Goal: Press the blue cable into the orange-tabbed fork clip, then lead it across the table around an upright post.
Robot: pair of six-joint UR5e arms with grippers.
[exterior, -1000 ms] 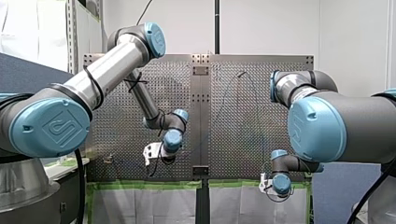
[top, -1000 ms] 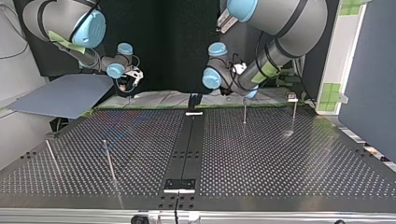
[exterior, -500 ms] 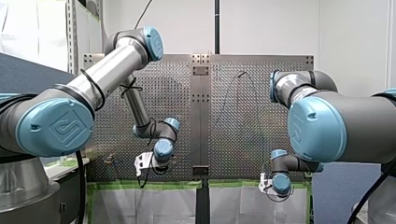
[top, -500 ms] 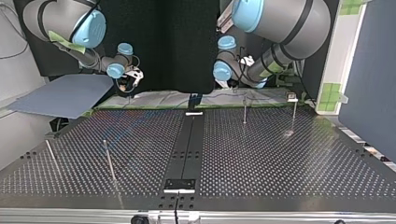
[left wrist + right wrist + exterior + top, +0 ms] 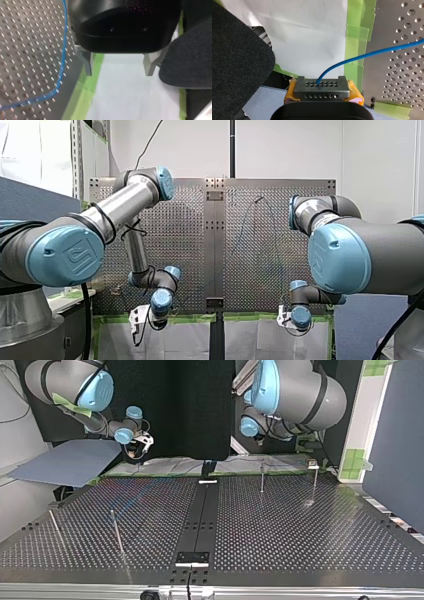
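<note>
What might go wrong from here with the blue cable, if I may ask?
1. My left gripper, open and empty, hangs over the white paper sheet beside the perforated metal board; the thin blue cable lies beside it, not between its fingers, so a grab may miss.
2. My right gripper is shut on a metal block with holes, which the cable runs out of; a tug may slip it out.

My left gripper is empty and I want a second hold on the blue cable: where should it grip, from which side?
Probably the straight run of the blue cable beside the left gripper, short of its bend. It hangs down along the upright perforated board, so come from the front, open fingers straddling it crosswise.
</note>
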